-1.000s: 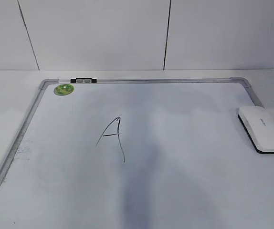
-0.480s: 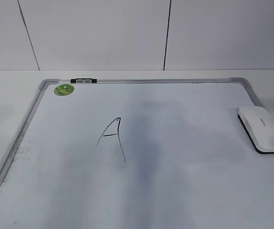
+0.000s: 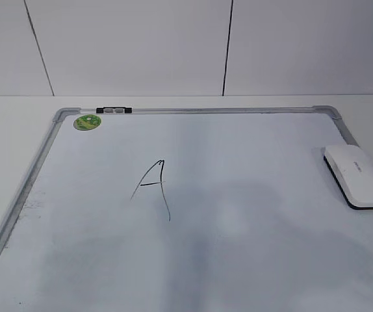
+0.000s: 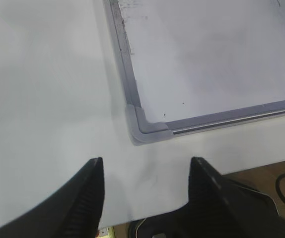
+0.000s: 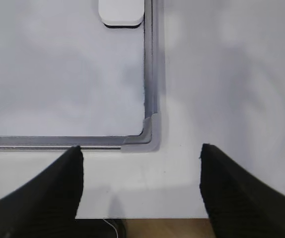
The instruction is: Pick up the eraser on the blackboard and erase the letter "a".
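The blackboard (image 3: 258,195) is a white dry-erase board with a grey frame, lying flat on the table. The white eraser (image 3: 357,175) rests on its right edge, black felt down. A tall angular capital "A" (image 3: 154,188) is drawn left of centre; no small lowercase "a" shows in any view. My left gripper (image 4: 146,161) is open and empty above the bare table, just short of the board's near left corner (image 4: 142,126). My right gripper (image 5: 140,148) is open and empty over the near right corner (image 5: 150,126); the eraser (image 5: 121,12) lies far ahead of it. Neither gripper shows in the exterior view.
A round green sticker (image 3: 87,121) and a small black-and-grey clip (image 3: 114,110) sit at the board's far left corner. A white tiled wall (image 3: 225,45) stands behind. The table's front edge (image 5: 147,218) runs close under both grippers, with cables below.
The dark shadow down the middle of the board has faded and spread lower. The eraser, the board and the capital "A" have not moved.
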`<control>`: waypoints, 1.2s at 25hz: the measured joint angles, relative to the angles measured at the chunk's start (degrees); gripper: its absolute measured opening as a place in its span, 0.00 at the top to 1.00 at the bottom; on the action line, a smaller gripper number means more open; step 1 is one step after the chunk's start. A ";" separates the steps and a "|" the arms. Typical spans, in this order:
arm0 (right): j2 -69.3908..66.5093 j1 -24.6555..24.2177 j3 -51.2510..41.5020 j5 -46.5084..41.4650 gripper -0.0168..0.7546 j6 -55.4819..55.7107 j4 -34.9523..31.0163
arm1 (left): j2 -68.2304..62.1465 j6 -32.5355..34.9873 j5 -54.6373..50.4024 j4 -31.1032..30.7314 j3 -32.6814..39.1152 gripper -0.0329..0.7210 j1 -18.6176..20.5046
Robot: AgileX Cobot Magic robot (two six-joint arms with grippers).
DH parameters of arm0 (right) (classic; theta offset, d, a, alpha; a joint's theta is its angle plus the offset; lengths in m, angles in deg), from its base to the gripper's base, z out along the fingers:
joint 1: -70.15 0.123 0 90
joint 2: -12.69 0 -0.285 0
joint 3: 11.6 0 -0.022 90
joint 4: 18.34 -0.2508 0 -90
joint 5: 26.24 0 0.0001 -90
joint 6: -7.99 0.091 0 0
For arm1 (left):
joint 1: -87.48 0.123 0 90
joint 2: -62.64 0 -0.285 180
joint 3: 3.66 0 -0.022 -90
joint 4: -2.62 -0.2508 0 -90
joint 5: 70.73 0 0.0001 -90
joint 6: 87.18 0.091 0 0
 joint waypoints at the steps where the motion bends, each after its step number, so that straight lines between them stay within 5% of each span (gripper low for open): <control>1: 0.90 0.00 -0.98 0.24 0.23 0.00 0.35 | 0.86 0.00 0.36 0.01 0.43 0.41 0.00; 9: 3.71 0.00 -8.83 4.08 0.23 -0.43 1.96 | 2.43 0.00 7.50 -1.06 1.76 0.41 0.00; 30: 3.71 0.00 -9.07 4.99 0.23 -0.43 2.48 | 2.43 0.00 7.49 -1.60 2.53 0.41 0.00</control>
